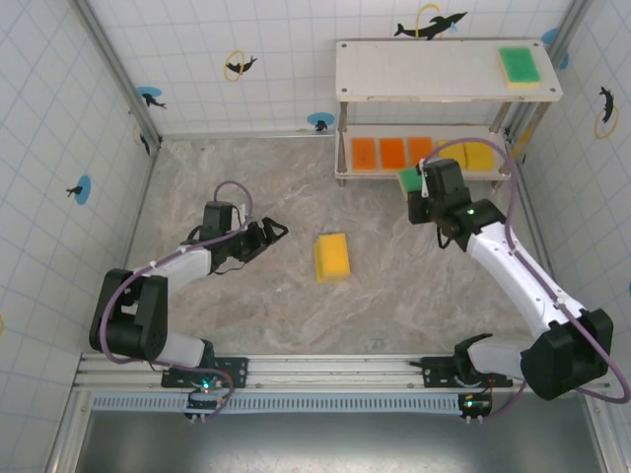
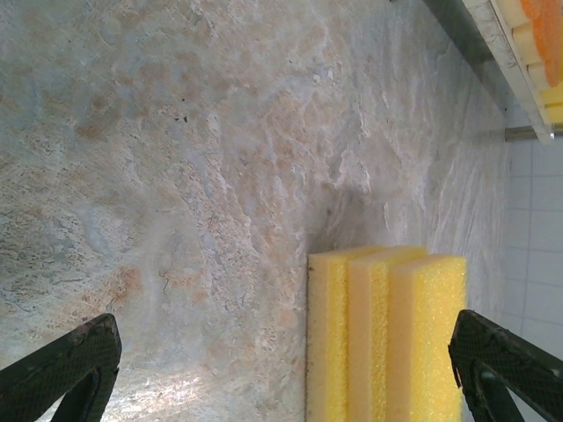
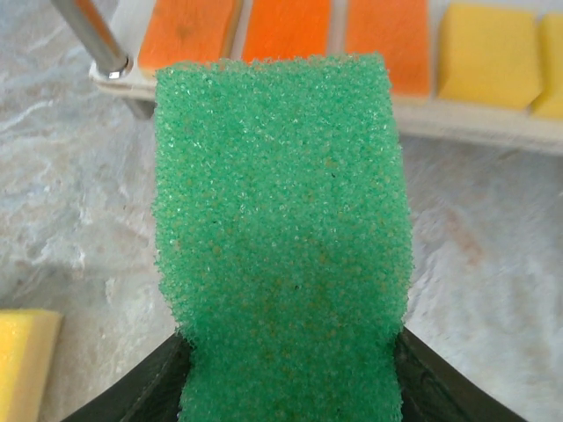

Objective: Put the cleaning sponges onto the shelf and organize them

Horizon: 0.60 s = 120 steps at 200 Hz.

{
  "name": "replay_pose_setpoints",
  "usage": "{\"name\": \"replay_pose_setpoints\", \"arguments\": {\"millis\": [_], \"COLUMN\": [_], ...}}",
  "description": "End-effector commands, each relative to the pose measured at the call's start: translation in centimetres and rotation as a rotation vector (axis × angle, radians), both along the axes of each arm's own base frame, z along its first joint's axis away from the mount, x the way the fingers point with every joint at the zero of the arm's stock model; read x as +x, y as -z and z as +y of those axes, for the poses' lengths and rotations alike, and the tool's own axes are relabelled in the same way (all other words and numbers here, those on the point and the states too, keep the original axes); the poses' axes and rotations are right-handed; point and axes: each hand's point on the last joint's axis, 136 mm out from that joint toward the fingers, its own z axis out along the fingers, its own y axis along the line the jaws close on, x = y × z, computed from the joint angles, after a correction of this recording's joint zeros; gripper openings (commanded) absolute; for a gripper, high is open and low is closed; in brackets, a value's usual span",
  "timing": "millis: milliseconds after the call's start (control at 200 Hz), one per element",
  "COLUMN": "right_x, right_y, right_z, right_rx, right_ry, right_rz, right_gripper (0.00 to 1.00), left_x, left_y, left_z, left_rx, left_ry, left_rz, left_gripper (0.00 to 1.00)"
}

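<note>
My right gripper is shut on a green sponge, held just in front of the shelf's lower board. On that board lie three orange sponges and yellow ones. A green-faced sponge rests on the top board at its right end. Three yellow sponges lie in a stack on the table's middle. My left gripper is open, just left of them; in the left wrist view they sit near its right finger, untouched.
The marbled tabletop is walled by tiled panels on three sides. A silver shelf leg stands just left of the held sponge. The right arm's cable arcs over the lower board.
</note>
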Motion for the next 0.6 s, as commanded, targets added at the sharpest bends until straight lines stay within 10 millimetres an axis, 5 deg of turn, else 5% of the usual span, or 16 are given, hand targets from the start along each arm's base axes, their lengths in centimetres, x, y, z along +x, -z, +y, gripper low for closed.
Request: {"name": "replay_pose_setpoints", "arguments": {"millis": [0,275,596], "right_x": [0.0,1.3,3.9], "right_y": [-4.0,-11.0,-16.2], "right_z": [-1.6,-4.6,-9.1], "right_rx": [-0.048,-0.069,-0.005], "right_ry": [0.0,0.061,0.187], "right_rz": [-0.061,-0.174,-0.25], "right_gripper": [0.54,0.54,0.54], "left_x": [-0.1,0.1,0.4], "left_y": [0.3,-0.1,-0.5], "left_z": [-0.4,-0.6,-0.8], "left_rx": [-0.001,-0.006,-0.011], "left_ry": [0.04,0.044,0.055], "left_rz": [-0.013,-0.017,-0.025], "left_gripper": [0.98,0.97,0.98]}}
